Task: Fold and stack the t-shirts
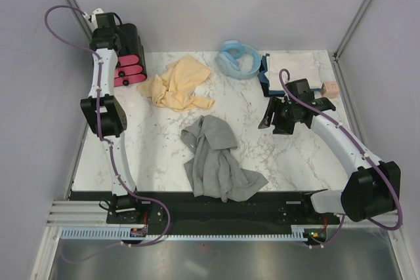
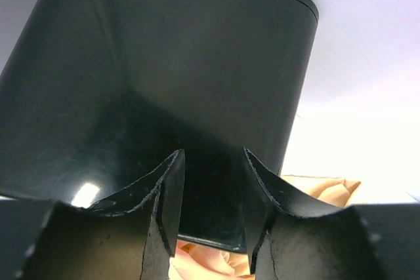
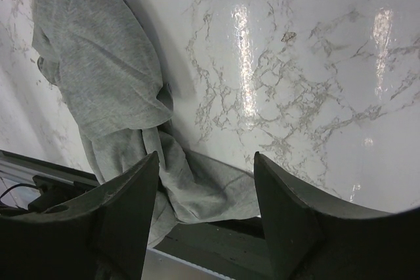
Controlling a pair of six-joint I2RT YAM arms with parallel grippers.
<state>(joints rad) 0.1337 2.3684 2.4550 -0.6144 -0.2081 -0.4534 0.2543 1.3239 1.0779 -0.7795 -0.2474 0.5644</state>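
Observation:
A heather-grey t-shirt (image 1: 213, 159) lies crumpled at the middle front of the marble table (image 1: 295, 155), its hem over the front edge. It also shows in the right wrist view (image 3: 98, 77). A tan-yellow t-shirt (image 1: 177, 83) lies crumpled at the back left. A whitish shirt (image 1: 298, 67) lies flat at the back right on something dark navy (image 1: 264, 77). My left gripper (image 1: 117, 39) is open and empty, close against the black box (image 2: 164, 83), with yellow cloth (image 2: 210, 263) below it. My right gripper (image 1: 272, 116) is open and empty above bare table, right of the grey shirt.
The black box with pink drawers (image 1: 128, 70) stands at the back left corner. A light-blue coiled hose (image 1: 236, 59) lies at the back middle. A small pinkish block (image 1: 330, 88) sits at the right edge. A black rail (image 3: 216, 240) runs along the front edge.

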